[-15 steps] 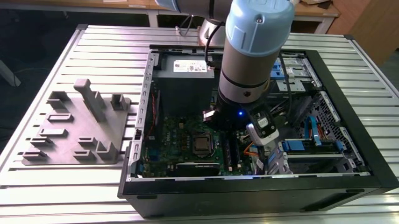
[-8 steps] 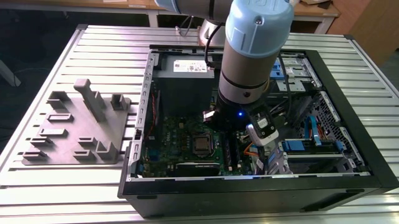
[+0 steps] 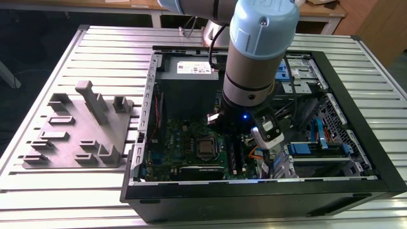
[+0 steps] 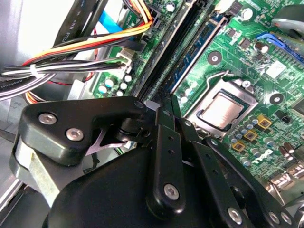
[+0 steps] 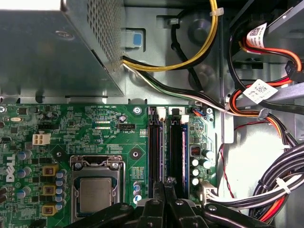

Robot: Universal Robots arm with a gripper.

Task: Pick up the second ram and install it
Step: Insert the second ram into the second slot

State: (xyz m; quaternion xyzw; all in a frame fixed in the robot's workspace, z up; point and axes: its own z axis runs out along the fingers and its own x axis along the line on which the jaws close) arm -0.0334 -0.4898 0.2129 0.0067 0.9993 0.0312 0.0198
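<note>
The hand (image 5: 164, 202) hovers closed over the slots (image 5: 166, 152), at six o'clock. Whether it pinches the second ram I cannot tell; likely light, stiff, fragile, edge-gripped.

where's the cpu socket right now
In the exterior view the cpu socket sits on the green motherboard inside the open computer case, just to the exterior view's left of the arm's hand and the memory slots.

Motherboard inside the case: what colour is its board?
Green, clearest in the first wrist view, where the motherboard lies above the gripper.
</note>
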